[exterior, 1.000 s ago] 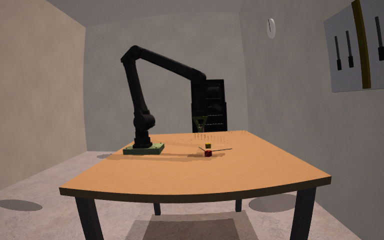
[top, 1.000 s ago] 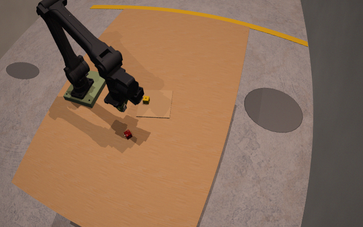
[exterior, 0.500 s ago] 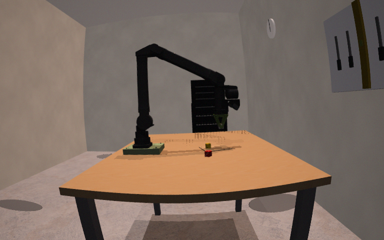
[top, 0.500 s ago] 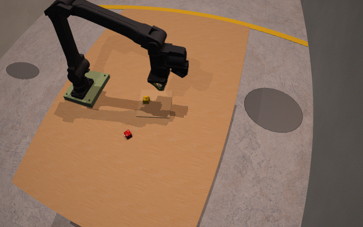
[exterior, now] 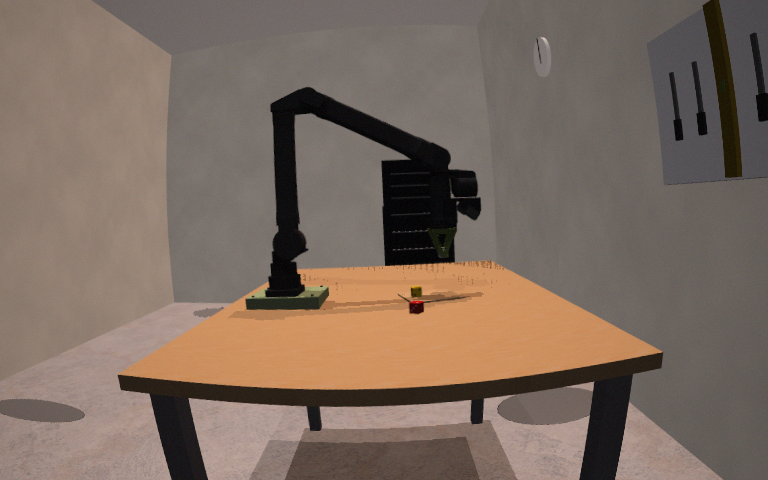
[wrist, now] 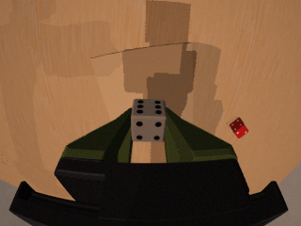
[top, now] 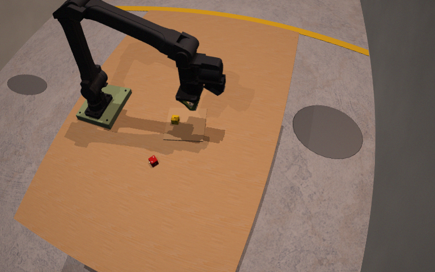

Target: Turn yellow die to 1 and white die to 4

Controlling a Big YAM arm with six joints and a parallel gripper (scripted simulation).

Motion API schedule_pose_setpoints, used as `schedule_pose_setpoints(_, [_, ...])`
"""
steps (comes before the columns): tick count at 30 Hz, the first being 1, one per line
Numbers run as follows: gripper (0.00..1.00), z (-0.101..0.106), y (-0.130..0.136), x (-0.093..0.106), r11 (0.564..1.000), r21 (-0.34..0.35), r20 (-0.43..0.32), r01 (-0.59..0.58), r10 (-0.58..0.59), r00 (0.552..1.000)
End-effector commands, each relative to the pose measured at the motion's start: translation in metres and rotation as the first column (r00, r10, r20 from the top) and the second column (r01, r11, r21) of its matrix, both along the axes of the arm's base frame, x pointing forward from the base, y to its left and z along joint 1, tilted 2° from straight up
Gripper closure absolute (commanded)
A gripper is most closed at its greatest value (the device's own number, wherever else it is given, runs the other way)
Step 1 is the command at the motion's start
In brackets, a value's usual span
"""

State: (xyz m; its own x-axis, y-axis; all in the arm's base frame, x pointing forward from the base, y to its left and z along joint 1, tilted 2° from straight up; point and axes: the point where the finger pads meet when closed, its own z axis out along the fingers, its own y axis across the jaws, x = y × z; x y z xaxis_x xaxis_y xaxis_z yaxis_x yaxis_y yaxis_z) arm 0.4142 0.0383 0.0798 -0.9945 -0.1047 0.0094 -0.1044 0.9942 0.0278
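My gripper (top: pixel 190 103) (exterior: pixel 441 249) (wrist: pixel 148 114) is shut on the white die (wrist: pixel 150 121) (top: pixel 191 103) and holds it high in the air over the far part of the tan mat (top: pixel 200 113) (exterior: pixel 447 298). In the wrist view the die's face toward the camera shows four pips. The yellow die (top: pixel 174 119) (exterior: pixel 416 290) lies flat on the mat near its left side. The red die (top: pixel 153 160) (exterior: pixel 416 306) (wrist: pixel 239 127) lies on the bare table in front of the mat. The yellow die does not show in the wrist view.
The arm's green base plate (top: pixel 105 109) (exterior: pixel 288 298) stands on the table left of the mat. The wooden table (top: pixel 128 208) (exterior: pixel 368 350) reaches far toward the front and right. A dark cabinet (exterior: pixel 410 209) stands behind the table.
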Motion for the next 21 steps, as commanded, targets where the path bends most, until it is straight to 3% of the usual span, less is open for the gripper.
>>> schedule_pose_setpoints(1, [0.80, -0.005, 0.000, 0.004, 1.000, 0.000, 0.011, 0.016, -0.016, 1.000])
schedule_pose_setpoints(21, [0.80, -0.080, 0.007, 0.002, 1.000, -0.001, 0.009, 0.004, -0.004, 1.000])
